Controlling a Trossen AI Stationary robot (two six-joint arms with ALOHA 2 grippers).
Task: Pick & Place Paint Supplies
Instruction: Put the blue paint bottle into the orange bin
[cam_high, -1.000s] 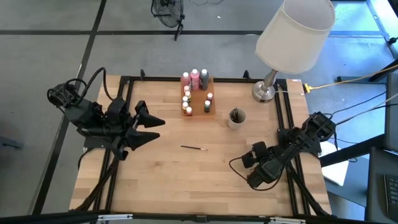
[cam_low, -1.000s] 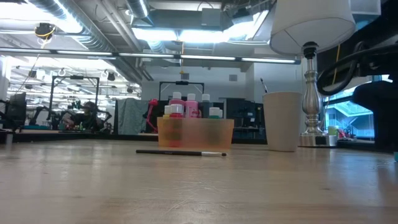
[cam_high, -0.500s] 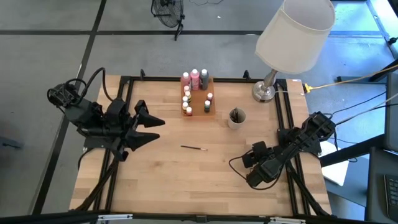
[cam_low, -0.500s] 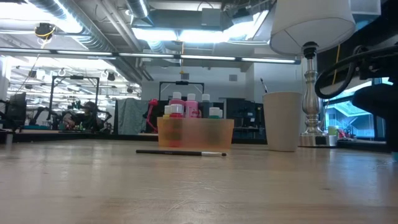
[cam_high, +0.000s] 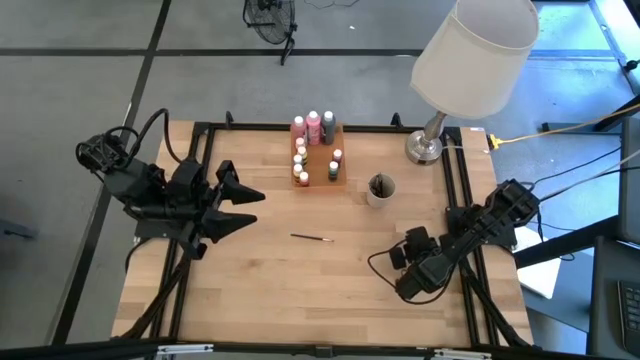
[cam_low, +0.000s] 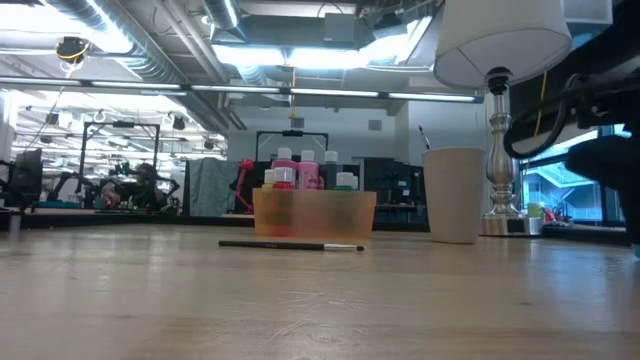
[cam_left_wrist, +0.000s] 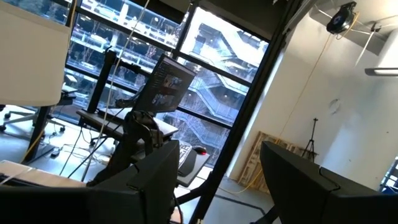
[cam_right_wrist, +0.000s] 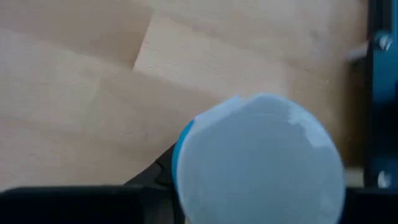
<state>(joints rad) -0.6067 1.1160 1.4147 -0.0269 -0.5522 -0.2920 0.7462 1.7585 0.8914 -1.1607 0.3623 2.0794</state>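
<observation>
The left gripper (cam_high: 243, 207) waits left of the orange tray (cam_high: 320, 160), its fingers spread wide. Paint bottles (cam_high: 313, 127) stand in that tray; one paintbrush (cam_high: 311, 238) lies before it. Right of the tray, the right gripper (cam_high: 395, 270) pinches a blue bottle (cam_right_wrist: 258, 160).

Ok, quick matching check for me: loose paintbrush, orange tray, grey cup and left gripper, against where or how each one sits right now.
Things:
1. paintbrush
2. orange tray
3. cup
4. left gripper

States:
A. jaws open, at the left side of the table
B. lying flat, alone, in the middle
C. holds upright paint bottles, near the far edge
D. between tray and lamp base

Pairs: 1-B, 2-C, 3-D, 4-A
</observation>
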